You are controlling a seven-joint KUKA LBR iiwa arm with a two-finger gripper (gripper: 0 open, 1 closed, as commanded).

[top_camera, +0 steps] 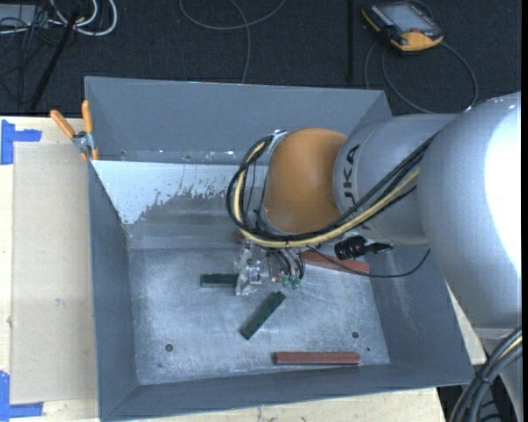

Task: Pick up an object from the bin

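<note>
Camera view: I had the gripper (pixel 266 277) low at the middle of the bin (pixel 158 359), touching or just above the upper end of a tilted dark green bar (pixel 260 316). I couldn't tell its grip state. The bar looked light, stiff and thin; I'd pinch across its narrow width, mid-length.

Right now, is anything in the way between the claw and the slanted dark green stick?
Nothing visible. The gripper is right at the upper end of the slanted dark green stick. The reddish stick lies apart, lower in the view.
</note>
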